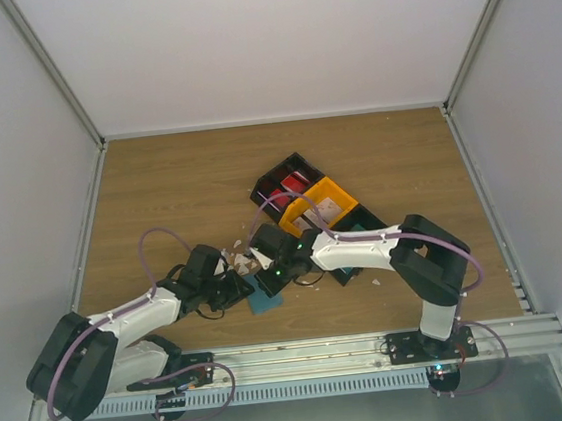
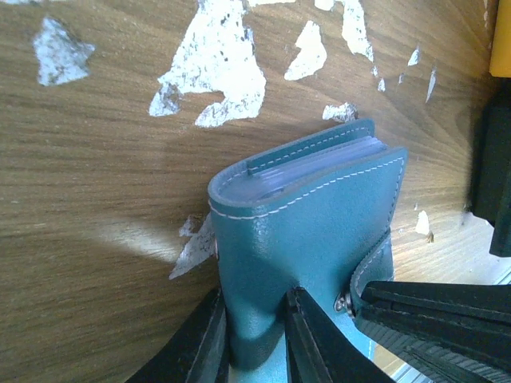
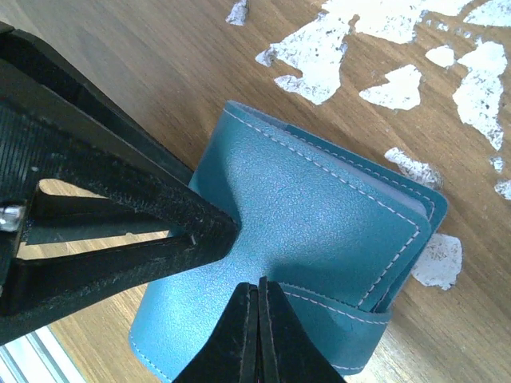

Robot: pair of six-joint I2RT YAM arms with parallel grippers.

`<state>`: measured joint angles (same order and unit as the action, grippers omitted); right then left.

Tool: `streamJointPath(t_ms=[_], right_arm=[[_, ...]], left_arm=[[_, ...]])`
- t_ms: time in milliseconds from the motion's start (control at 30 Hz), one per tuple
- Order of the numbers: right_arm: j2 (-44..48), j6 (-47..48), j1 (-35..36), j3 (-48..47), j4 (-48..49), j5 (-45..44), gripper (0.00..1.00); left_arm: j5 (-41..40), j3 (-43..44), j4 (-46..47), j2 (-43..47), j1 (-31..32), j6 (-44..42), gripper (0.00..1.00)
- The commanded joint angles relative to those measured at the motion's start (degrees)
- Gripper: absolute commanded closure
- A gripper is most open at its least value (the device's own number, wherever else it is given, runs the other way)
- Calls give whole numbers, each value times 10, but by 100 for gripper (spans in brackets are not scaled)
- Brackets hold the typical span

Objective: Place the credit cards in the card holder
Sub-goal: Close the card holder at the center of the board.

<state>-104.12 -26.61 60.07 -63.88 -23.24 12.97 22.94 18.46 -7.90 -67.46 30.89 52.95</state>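
Tabletop [image 2: 96,199]: card holder [image 2: 311,223] (pockets [image 2: 319,163] inside) pinched by left end effector [image 2: 255,319] and right end effector [image 3: 257,294].

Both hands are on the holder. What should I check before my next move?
1. Left hand clamps holder: ok.
2. Holder open for loading: not ok, folded shut.
3. Right hand pinching the strap: cannot tell, jaws nearly together beside it.
4. Card in a hand: not ok, neither holds one.
5. Cards in sight: ok, red ones in the black bin.
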Motion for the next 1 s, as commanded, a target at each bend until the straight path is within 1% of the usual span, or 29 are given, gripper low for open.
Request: streamJointPath(t_ms=[0,133,300,667,967], right_arm=[[1,-24,20,32,-27,65,99],[15,-31,9,35,-22,59,100],[-7,-27,5,26,-28,51,100],[-26,-33,29,26,-71,55,100],[-48,-59,50,31,-84,32,99]], left_arm=[[-49,-8,7,-26,4,-6,79],[-49,-7,9,-33,4,-8,80],[-42,-6,14,-35,4,-8,80],[-42,-1,14,-44,4,-12,80],[-43,2,12,-48,4,-11,80]])
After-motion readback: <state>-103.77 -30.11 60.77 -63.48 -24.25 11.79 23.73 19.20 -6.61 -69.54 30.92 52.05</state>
